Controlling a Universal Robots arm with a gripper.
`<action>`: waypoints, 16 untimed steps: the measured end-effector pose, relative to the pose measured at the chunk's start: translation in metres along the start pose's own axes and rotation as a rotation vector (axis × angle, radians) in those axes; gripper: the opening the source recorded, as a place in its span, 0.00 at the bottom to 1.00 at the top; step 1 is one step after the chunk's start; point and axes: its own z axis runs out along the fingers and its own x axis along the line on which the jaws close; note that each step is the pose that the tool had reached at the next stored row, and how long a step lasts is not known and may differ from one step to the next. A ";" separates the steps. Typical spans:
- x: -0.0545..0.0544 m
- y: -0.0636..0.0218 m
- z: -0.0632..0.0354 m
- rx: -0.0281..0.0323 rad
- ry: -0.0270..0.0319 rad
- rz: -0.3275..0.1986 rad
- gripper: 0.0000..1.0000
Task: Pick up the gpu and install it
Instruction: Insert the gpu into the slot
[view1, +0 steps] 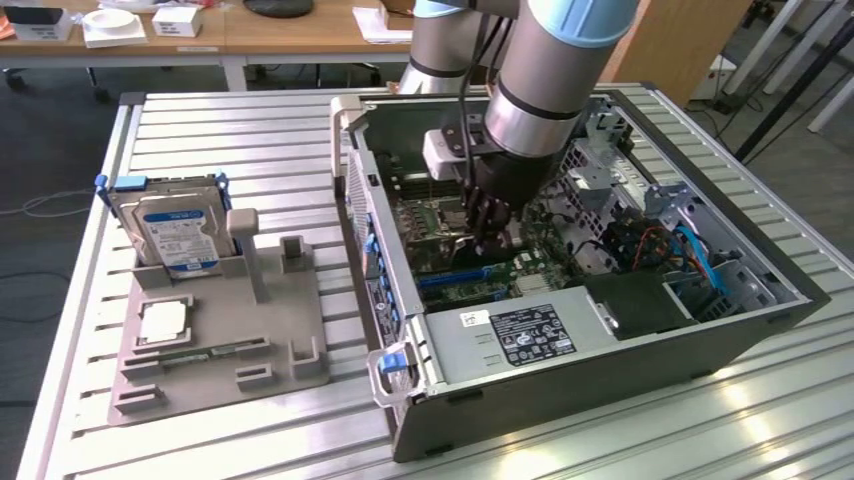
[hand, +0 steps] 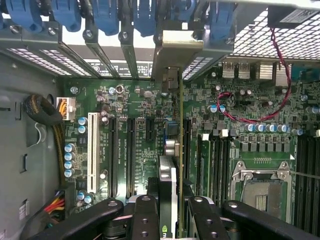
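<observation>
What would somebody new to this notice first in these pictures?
The big arm reaching down into the open computer case in the middle of the exterior view catches the eye first. In the wrist view, its gripper clamps the gpu edge-on over the slots of the green motherboard. On the exterior view's left, a hard drive stands in a grey holder.

One robot arm (view1: 547, 60), one open computer case (view1: 601, 392), one gpu (hand: 168, 200), one power supply (view1: 527, 335), one labelled hard drive (view1: 176, 236) and one grey holder (view1: 267, 325) on one bench (view1: 240, 110).
</observation>
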 end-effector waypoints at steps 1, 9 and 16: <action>0.000 0.0001 0.0002 -0.0001 0.0000 0.000 0.27; 0.000 0.0005 0.0016 -0.0094 -0.0002 0.001 0.27; 0.000 0.0003 0.0025 -0.0093 -0.0006 0.001 0.27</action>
